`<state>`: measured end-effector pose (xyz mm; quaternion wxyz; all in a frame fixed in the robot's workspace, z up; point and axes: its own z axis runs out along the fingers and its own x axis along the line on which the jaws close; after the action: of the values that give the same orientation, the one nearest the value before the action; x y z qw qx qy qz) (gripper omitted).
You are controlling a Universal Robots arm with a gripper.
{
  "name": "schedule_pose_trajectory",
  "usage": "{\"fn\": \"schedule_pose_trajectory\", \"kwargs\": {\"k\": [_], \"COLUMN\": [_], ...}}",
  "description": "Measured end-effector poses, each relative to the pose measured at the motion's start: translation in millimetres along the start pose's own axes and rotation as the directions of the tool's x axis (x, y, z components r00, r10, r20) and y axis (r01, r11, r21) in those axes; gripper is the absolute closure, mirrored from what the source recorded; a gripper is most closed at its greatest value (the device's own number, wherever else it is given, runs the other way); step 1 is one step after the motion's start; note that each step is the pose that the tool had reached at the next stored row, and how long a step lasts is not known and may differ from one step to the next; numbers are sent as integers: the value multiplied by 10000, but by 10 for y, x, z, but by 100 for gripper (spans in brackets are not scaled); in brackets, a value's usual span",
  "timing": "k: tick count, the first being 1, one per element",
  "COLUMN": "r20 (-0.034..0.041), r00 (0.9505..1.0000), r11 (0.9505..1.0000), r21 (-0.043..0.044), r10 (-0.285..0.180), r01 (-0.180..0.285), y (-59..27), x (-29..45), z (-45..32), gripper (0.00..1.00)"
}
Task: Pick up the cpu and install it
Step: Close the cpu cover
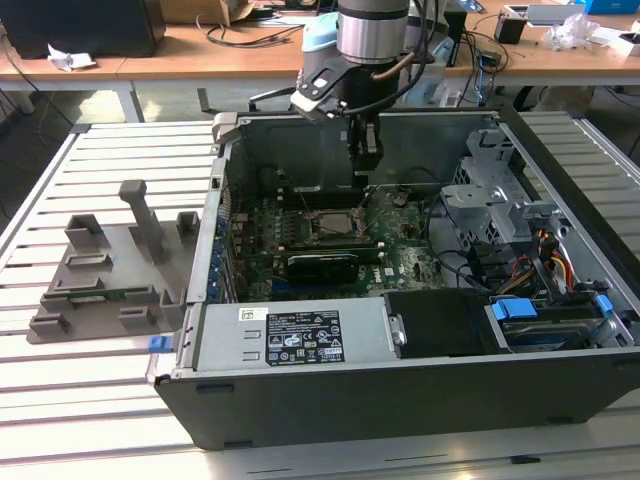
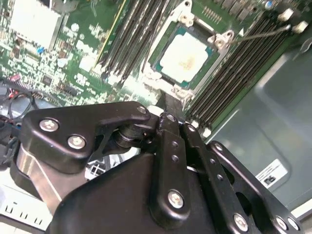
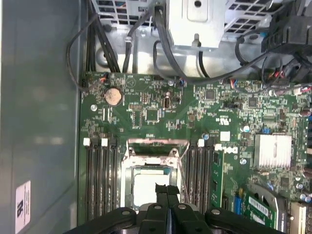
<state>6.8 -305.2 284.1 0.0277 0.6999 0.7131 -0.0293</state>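
Note:
The cpu (image 2: pixel 185 56) lies flat in the square socket frame (image 2: pixel 218 43) on the green motherboard, silvery top up. In the first wrist view the cpu (image 3: pixel 145 187) lies just beyond my fingertips. My gripper (image 2: pixel 170 105) hovers above the socket's near edge, its two black fingers (image 3: pixel 161 192) pressed together with nothing between them. In the exterior view, the gripper (image 1: pixel 368 160) hangs inside the open computer case, above and slightly behind the cpu (image 1: pixel 325 225). A thin wire lever (image 2: pixel 263 31) stands out beside the socket.
Memory slots (image 3: pixel 100 180) flank the socket on both sides. A finned heatsink (image 3: pixel 275 151) and a coin battery (image 3: pixel 112 96) sit on the board. The case holds a power supply (image 1: pixel 290 340), a drive cage (image 1: pixel 490 190) and loose cables (image 1: pixel 545 255). A grey fixture (image 1: pixel 100 270) lies on the exterior view's left.

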Motion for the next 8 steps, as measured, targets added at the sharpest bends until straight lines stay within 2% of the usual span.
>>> {"fn": "schedule_pose_trajectory", "kwargs": {"k": [3,8], "r20": [10,45], "r00": [10000,10000], "r11": [10000,10000], "r21": [-1,12], "r10": [-2,-1], "r01": [2,1], "y": [156,325], "x": [-3,-4], "z": [1,3], "gripper": [89,89]}}
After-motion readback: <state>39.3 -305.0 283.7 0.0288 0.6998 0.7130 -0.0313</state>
